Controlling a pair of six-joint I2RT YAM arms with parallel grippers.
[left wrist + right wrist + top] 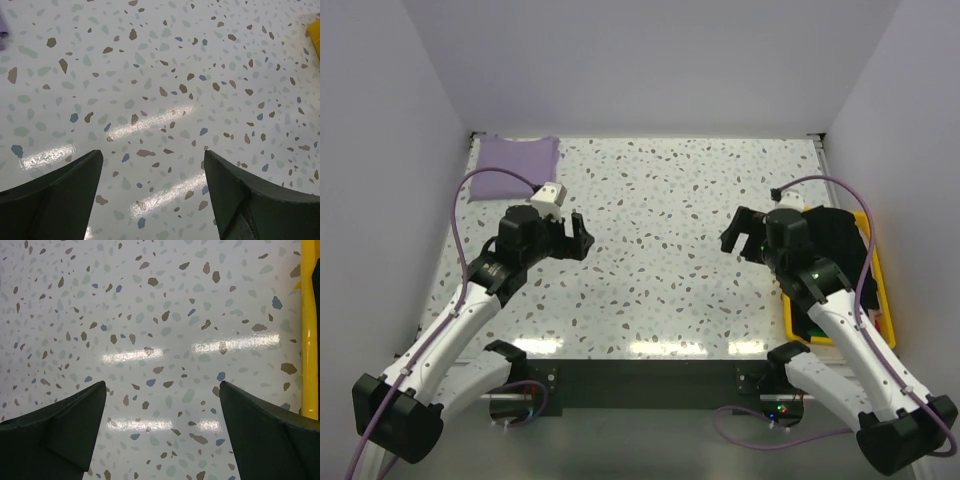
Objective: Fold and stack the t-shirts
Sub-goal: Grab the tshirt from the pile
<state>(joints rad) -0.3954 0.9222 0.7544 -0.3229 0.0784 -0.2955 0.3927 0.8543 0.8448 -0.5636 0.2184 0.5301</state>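
Note:
A pale lavender t-shirt lies folded at the table's far left corner; its edge shows in the left wrist view. A black t-shirt lies heaped in the yellow bin at the right, partly hidden by my right arm. My left gripper is open and empty over the bare table, right of the lavender shirt; its fingers stand wide apart. My right gripper is open and empty just left of the bin; its fingers are spread. Bits of red and green cloth show by the black shirt.
The yellow bin's rim shows at the right of the right wrist view and at the corner of the left wrist view. White walls close the table at the back and sides. A dark bar runs along the near edge.

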